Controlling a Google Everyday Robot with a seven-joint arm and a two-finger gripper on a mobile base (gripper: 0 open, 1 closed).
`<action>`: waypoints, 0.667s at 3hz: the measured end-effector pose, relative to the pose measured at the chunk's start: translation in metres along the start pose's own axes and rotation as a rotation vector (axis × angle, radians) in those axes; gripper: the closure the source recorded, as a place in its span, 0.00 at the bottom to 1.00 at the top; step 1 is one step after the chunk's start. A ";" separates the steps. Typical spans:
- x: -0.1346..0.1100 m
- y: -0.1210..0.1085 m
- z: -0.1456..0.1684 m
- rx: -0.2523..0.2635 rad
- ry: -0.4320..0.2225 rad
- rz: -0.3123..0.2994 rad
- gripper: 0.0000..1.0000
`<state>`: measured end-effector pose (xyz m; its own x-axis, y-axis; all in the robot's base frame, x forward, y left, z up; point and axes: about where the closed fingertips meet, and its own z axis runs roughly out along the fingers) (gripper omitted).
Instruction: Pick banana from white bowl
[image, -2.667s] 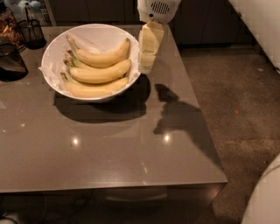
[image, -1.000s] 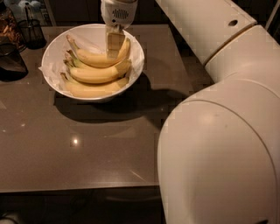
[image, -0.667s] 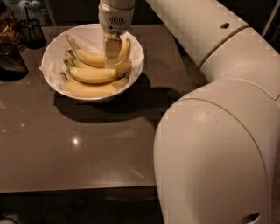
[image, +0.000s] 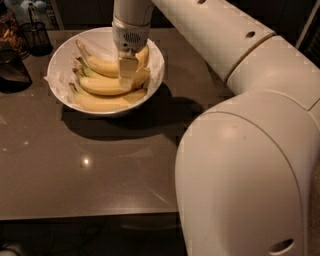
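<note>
A wide white bowl (image: 60, 55) with crumpled white paper lining stands on the table at the upper left. Four yellow bananas lie in it, side by side, stems to the left. The top banana (image: 102, 65) is at the back, the two middle bananas are under it, and the fourth banana (image: 100, 104) lies at the front. My gripper (image: 127, 75) points straight down inside the bowl, its tips at the right part of the top and middle bananas.
The grey-brown table (image: 100, 165) ends at a front edge near the bottom. A dark wire-mesh cup (image: 36, 36) and a dark object (image: 11, 70) stand at the far left. My large white arm (image: 250, 150) fills the right side of the view.
The gripper has moved from beside the bowl's right rim to over the bananas and has come lower into the bowl. The arm now fills the right of the view. The bananas lie as before.
</note>
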<state>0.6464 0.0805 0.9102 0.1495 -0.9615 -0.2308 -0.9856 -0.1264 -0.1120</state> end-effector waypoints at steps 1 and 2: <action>0.003 0.001 0.008 -0.016 0.004 0.011 0.43; 0.006 0.000 0.012 -0.022 0.010 0.013 0.43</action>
<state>0.6482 0.0778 0.8975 0.1359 -0.9655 -0.2220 -0.9890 -0.1191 -0.0876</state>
